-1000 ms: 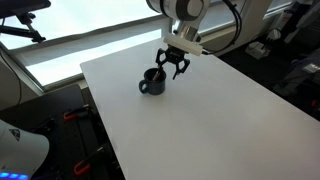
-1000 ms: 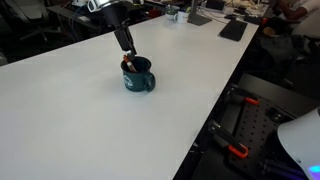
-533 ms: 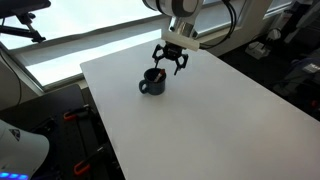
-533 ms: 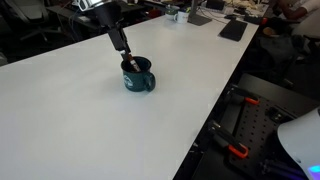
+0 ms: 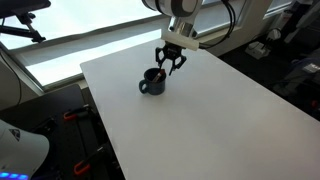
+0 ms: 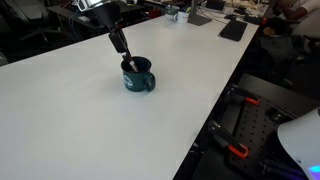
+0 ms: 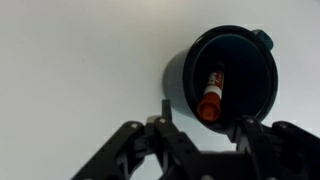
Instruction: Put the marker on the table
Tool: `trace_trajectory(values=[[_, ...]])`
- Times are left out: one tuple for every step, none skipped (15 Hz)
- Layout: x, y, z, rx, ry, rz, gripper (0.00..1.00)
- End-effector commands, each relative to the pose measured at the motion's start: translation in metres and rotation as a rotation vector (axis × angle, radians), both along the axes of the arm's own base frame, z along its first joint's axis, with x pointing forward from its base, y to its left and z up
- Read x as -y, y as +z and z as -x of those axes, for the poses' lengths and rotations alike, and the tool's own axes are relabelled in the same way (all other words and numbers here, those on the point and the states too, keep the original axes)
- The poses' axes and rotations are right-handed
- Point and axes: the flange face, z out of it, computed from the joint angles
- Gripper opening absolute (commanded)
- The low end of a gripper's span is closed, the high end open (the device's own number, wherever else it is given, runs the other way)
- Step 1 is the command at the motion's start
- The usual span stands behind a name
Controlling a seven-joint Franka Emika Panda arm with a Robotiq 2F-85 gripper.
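A dark teal mug (image 5: pixel 150 85) (image 6: pixel 138 79) (image 7: pixel 180 72) stands on the white table (image 5: pixel 210 120) (image 6: pixel 70 110) (image 7: pixel 70 60). The marker (image 7: pixel 211 90) leans inside the mug, its orange-red end up; in the exterior views it shows only as a small reddish tip (image 5: pixel 156 73) (image 6: pixel 128 66). My gripper (image 5: pixel 168 68) (image 6: pixel 124 60) (image 7: pixel 205 125) hangs right above the mug's rim. Its fingers (image 7: pixel 165 112) stand on either side of the marker's upper end with a gap on each side, so the jaws are open and hold nothing.
The mug's handle (image 7: pixel 262 38) points away from my gripper. White tabletop spreads all around the mug. Off the table's edges lie black equipment and red-handled clamps (image 6: pixel 238 152); a dark flat item (image 6: pixel 232 30) rests at the far end.
The jaws spread wide half a second ago and have since narrowed around the marker's top. The arm has barely shifted; mug and marker have not moved.
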Motion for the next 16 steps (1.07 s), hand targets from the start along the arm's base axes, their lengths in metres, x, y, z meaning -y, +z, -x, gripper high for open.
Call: trace_trajectory(values=[[0.001, 0.007, 0.006, 0.016, 0.013, -0.004, 0.55], [0.001, 0.007, 0.006, 0.016, 0.013, -0.004, 0.58], [0.001, 0.007, 0.006, 0.017, 0.012, -0.005, 0.56], [0.002, 0.007, 0.007, 0.017, 0.009, -0.003, 0.58], [0.002, 0.007, 0.007, 0.016, 0.008, -0.001, 0.78], [0.002, 0.007, 0.007, 0.016, 0.007, 0.002, 0.82], [0.002, 0.007, 0.008, 0.016, 0.004, 0.001, 0.88], [0.001, 0.007, 0.009, 0.015, 0.002, 0.001, 0.96], [0.0, 0.01, 0.011, 0.021, 0.002, 0.009, 0.99], [-0.002, 0.012, 0.013, 0.033, 0.004, 0.014, 1.0], [-0.003, 0.014, 0.014, 0.039, 0.004, 0.014, 1.0], [-0.005, 0.016, 0.016, 0.042, 0.004, 0.017, 1.0], [-0.006, 0.019, 0.018, 0.049, 0.007, 0.016, 1.0], [-0.006, 0.022, 0.021, 0.057, 0.008, 0.017, 1.0], [-0.007, 0.025, 0.023, 0.068, 0.008, 0.018, 1.0], [-0.007, 0.027, 0.026, 0.072, 0.01, 0.016, 1.0]])
